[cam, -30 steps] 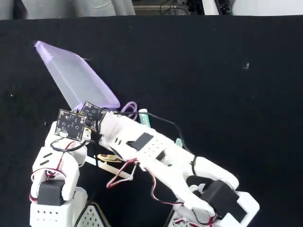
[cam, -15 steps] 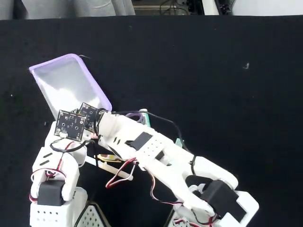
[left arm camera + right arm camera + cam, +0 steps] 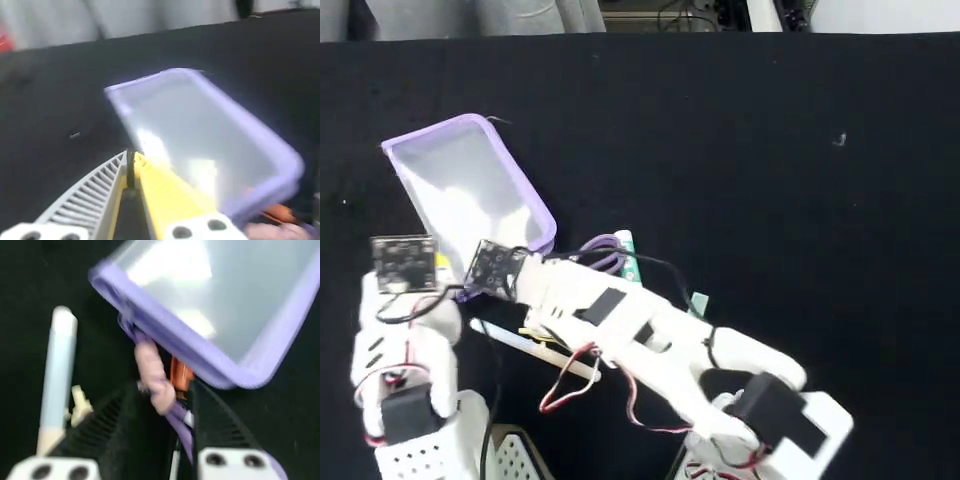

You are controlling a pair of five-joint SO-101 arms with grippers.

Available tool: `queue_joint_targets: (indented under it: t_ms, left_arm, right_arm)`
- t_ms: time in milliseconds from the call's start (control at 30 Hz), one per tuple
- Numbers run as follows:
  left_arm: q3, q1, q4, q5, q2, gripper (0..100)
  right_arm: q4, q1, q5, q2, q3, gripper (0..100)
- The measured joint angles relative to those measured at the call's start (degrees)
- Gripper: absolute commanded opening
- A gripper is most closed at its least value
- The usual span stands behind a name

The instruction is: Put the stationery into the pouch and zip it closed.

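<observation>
Pouch (image 3: 470, 190) lies on the black table (image 3: 800, 200), on the left arm's side; a pen (image 3: 57, 370) is seen outside it.
Judged light, limp and slick-filmed; best taken at the stitched purple rim. Left gripper (image 3: 131, 159) is pressed together at the pouch's edge. Right gripper (image 3: 165, 390) is set at the purple strap (image 3: 152, 375); it is part open.

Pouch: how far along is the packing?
Done: nothing visible; no stationery shows inside the pouch. In hand: the right end effector is at its purple cord. To do: the pen and pale stick lie outside it; load them, then zip.
</observation>
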Motion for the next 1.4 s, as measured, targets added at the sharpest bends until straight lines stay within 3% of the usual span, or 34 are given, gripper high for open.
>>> queue_joint_targets:
  t_ms: [300, 600, 733, 1200, 1400]
  left_arm:
    - [0.62, -21.98, 0.00, 0.00, 0.18, 3]
    - [0.62, -31.65, 0.00, 0.00, 0.18, 3]
    - [0.62, -32.97, 0.00, 0.09, 0.18, 3]
    - [3.16, -32.79, 0.00, 0.00, 0.26, 3]
    - [6.07, -26.29, 0.00, 0.18, 0.26, 3]
  right_arm:
    - [5.80, -2.37, 0.09, 11.60, -10.64, 15.5]
    - [10.81, -2.46, 0.00, 19.52, -19.96, 14.6]
    - [12.04, -2.46, 0.44, 21.98, -23.12, 0.5]
    - [22.95, 3.60, 2.90, 24.44, -37.45, 1.1]
    - [31.38, 3.96, 2.90, 24.44, -47.91, 1.1]
